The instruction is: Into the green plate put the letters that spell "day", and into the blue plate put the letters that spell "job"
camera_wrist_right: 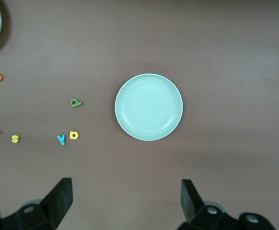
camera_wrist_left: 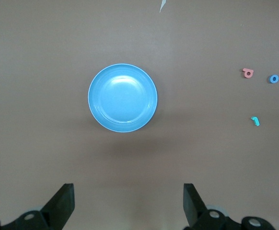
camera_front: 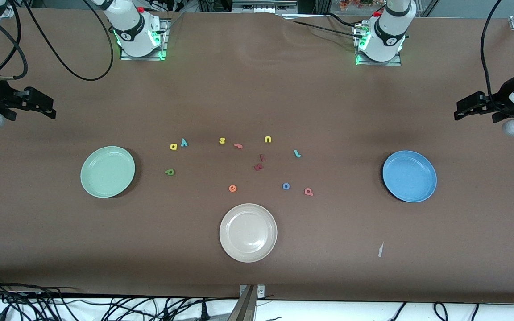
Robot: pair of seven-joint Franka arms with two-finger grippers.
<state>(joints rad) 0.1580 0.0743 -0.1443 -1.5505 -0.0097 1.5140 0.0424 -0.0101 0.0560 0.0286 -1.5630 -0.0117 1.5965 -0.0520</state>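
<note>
**Three bare plates, letters loose on the table**

The green plate (camera_front: 107, 171) lies toward the right arm's end of the table, the blue plate (camera_front: 409, 176) toward the left arm's end, and the beige plate (camera_front: 248, 232) between them, nearest the front camera. All three hold nothing.

The foam letters lie scattered on the brown table (camera_front: 257, 89) between the green and blue plates. The yellow "a" (camera_front: 173, 146) and teal "y" (camera_front: 184, 142) sit just beside each other; the dark green "d" (camera_front: 170, 171) lies nearer the camera than those two and closest to the green plate. The teal "j" (camera_front: 297, 153), blue "o" (camera_front: 286, 186) and pinkish-red "b" (camera_front: 308, 192) lie on the blue plate's side of the scatter, the "o" and "b" near each other.

The right gripper (camera_wrist_right: 125, 199) hangs over the table with the green plate in its wrist view, jaws spread wide and holding nothing. The left gripper (camera_wrist_left: 129, 201) hangs likewise with the blue plate in view, jaws apart, nothing between them.
</note>
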